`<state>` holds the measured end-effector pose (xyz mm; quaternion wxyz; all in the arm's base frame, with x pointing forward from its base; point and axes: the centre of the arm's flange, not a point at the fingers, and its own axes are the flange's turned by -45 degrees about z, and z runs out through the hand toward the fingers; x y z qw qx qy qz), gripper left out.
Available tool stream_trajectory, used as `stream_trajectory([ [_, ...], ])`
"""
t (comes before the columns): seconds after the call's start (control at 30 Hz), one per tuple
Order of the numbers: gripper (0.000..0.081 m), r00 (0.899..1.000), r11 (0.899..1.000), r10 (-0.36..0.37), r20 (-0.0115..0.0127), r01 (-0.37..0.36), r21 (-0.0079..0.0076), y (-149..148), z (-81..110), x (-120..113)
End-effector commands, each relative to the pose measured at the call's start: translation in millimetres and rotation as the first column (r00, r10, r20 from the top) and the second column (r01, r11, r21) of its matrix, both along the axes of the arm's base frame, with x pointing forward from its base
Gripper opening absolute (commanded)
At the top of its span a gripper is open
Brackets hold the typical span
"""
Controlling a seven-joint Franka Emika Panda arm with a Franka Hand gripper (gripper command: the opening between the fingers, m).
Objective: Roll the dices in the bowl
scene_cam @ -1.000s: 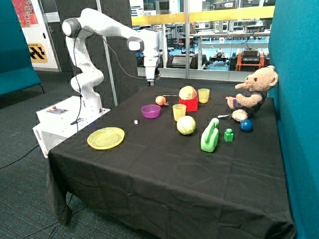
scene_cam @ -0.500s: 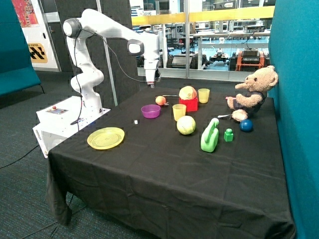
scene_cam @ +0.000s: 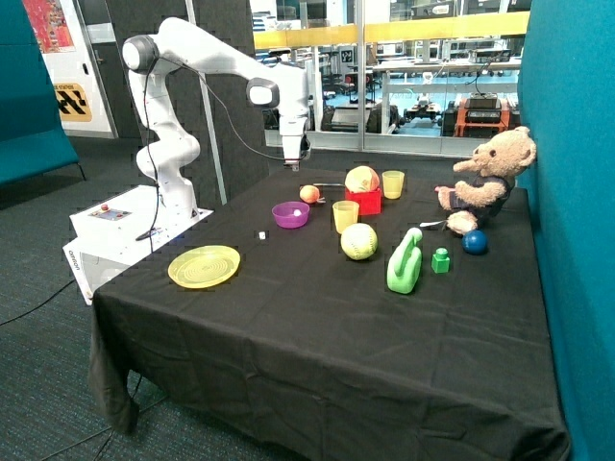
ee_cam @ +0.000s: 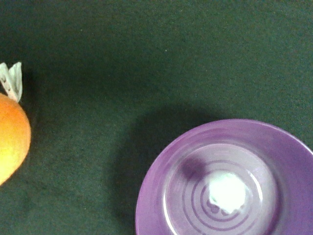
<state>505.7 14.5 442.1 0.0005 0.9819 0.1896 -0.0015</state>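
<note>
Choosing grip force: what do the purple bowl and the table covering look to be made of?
The purple bowl looks like smooth, glossy moulded plastic: it shows a bright glare and concentric rings in its base. The table covering looks like matte black woven cloth, draping in folds at the edges.

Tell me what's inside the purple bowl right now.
The wrist view shows the purple bowl holding one pale blurred shape, maybe a die. Its bottom edge is cut off. Another die lies outside; the gripper hovers above.

Setting: robotics laboratory. White jointed robot arm (scene_cam: 183, 77) on a white base box (scene_cam: 125, 226) beside a bench under black cloth (scene_cam: 317, 317); grey carpet floor (scene_cam: 38, 365); teal padded partition wall (scene_cam: 567, 240); glass wall (scene_cam: 423, 67) onto machinery-filled workspace; yellow-black hazard sign (scene_cam: 72, 101).
</note>
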Motion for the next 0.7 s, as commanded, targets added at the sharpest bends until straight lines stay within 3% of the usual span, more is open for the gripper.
stream_trajectory([
  [0.0,0.0564,1.000,1.000,0.001,0.0028,-0.001,0.0015,-1.5,-3.3,-0.6],
  [0.43,0.0497,1.000,1.000,0.007,0.0028,-0.007,0.0015,-11.8,-10.0,-4.8],
  [0.67,0.0428,1.000,1.000,0.009,0.0028,-0.009,0.0015,-29.3,-23.0,-20.1],
])
